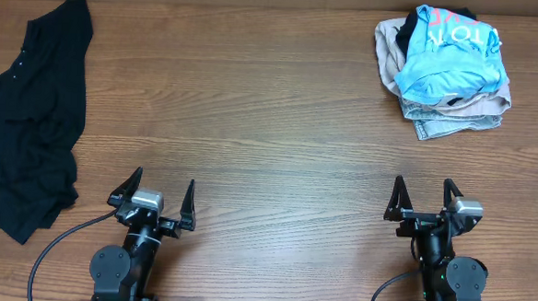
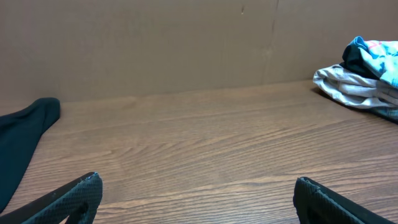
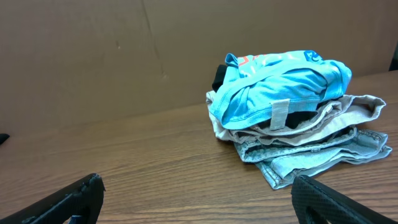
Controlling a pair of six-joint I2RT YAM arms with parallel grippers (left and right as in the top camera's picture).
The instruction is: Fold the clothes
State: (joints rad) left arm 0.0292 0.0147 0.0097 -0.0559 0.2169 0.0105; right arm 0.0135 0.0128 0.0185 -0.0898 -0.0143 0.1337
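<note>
Overhead top-down, low wrist views facing table (image 1: 270,123)

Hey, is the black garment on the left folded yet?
Not folded. The black garment lies sprawled and rumpled, its outline irregular, with no neat fold edges.

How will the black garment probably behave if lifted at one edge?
The black garment lies flat with soft wrinkles, so it will likely droop limply. It looks thin, so probably light. On the smooth wooden table it may slide when pushed.
</note>
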